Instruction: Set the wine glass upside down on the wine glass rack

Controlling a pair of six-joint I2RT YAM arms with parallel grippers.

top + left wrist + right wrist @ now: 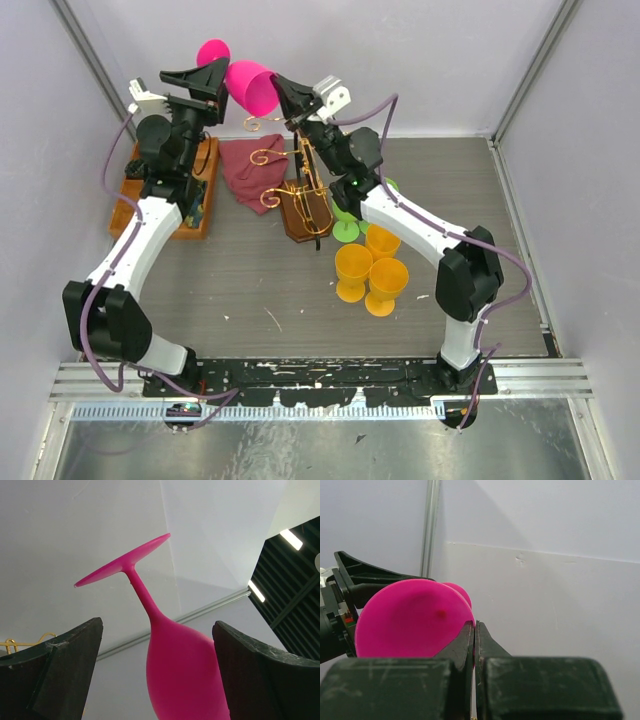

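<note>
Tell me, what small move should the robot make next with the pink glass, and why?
Probably close the left gripper on the pink wine glass: it stands open either side of the bowl, while the right gripper pinches only the rim.

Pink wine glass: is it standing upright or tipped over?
Tipped. The wine glass hangs in the air, stem slanting, mouth facing the right end effector, which pinches its rim.

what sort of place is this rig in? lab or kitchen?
Looks like a lab test cell, not a home: plain white walls box in the table, the robot arms bolt to a metal rail, and orange goblets serve as props.
</note>
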